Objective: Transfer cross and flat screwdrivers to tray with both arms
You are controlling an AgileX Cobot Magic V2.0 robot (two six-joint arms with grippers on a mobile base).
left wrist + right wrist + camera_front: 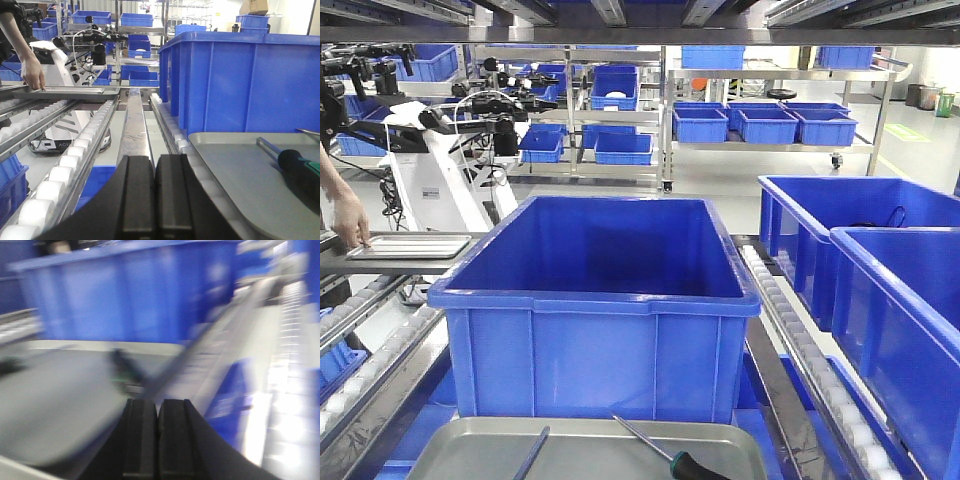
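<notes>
Left gripper (154,197): jaws pressed together, empty | right gripper (158,440): likewise closed, empty | screwdrivers (672,455) lie in tray (460,445), right of left gripper.

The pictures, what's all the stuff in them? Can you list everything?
Tray: one, silver-grey, nearest the front camera, below the big bin.
Screwdrivers: two, lying in that tray; each with a dark green and black handle.
Big bin: one, blue, behind the tray.
More big bins: two, blue, on the right.
Small bins: many, blue, on far shelves.
Second tray: one, silver, far left.
Roller rails: white, left of the near tray.
Person's hand: one, at the second tray.
Left end effector: black, shut, empty.
Right end effector: black, shut, empty, blurred view.
</notes>
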